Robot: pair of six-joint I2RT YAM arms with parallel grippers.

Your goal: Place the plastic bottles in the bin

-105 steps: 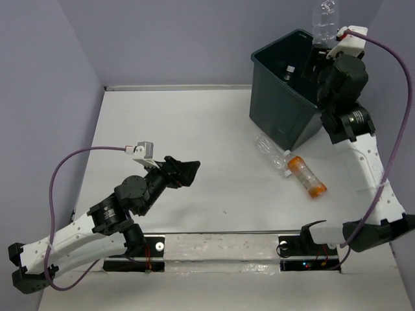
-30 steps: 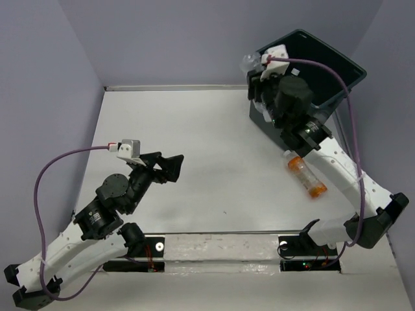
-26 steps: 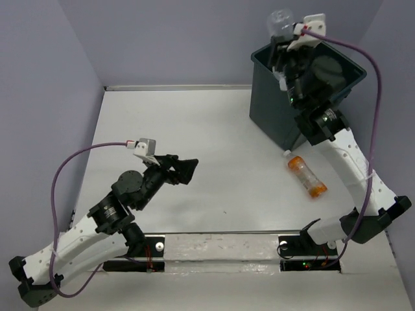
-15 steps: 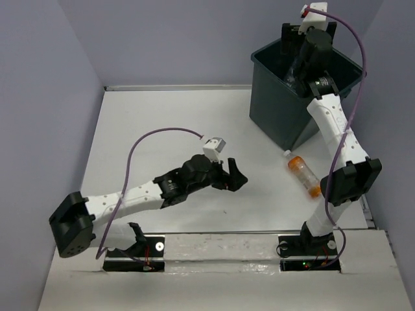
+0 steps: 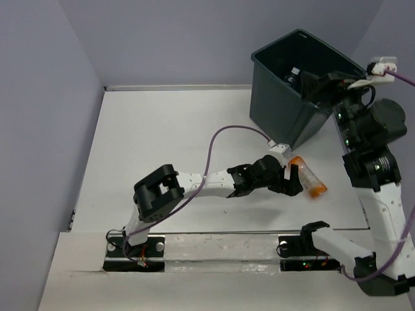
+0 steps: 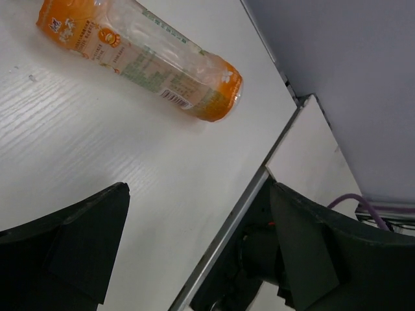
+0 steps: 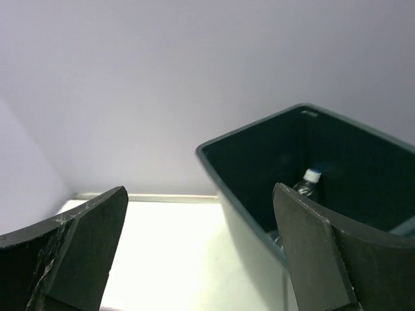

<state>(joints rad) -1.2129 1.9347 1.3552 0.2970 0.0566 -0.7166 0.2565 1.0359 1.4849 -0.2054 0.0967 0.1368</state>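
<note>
An orange-labelled plastic bottle point(image 5: 308, 176) lies on its side on the white table, right of centre; in the left wrist view it point(image 6: 142, 58) lies ahead of the fingers. My left gripper point(image 5: 290, 183) is open and empty, just left of the bottle, low over the table point(image 6: 194, 249). The dark grey-green bin point(image 5: 279, 48) stands at the far right; a clear bottle with a white cap point(image 7: 310, 179) lies inside it. My right gripper point(image 5: 322, 84) is open and empty, high over the bin's right rim point(image 7: 201, 253).
The table's near edge, a metal rail and the right arm's base point(image 6: 259, 259) lie just in front of the orange bottle. Purple walls close the table at the back and both sides. The left arm stretches across the front of the table point(image 5: 207, 183).
My left arm has reached far to the right, up to the orange bottle. My right arm has turned, its gripper still over the bin.
</note>
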